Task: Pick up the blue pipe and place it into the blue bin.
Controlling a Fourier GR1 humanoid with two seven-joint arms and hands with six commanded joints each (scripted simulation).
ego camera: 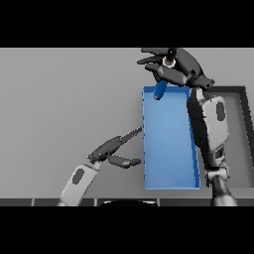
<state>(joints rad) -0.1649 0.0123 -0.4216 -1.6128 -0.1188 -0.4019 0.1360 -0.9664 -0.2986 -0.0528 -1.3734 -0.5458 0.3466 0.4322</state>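
Grey table, blue bin at centre-right, pipe held at the bin's far edge

Surface: a flat, matt grey table [59,99], plain and unmarked; a dark-framed grey panel [241,134] lies at the right edge. Nearest, the left hand [110,151] hovers low just left of the bin, fingers straight and relaxed, thumb apart, holding nothing. The blue bin [168,144] is a smooth rectangular tray with thin raised walls, long side running away from the robot. The right arm reaches along the bin's right wall. Farthest, the right hand [173,67] has its fingers curled round the blue pipe [160,90], a short smooth cylinder hanging tilted over the bin's far rim
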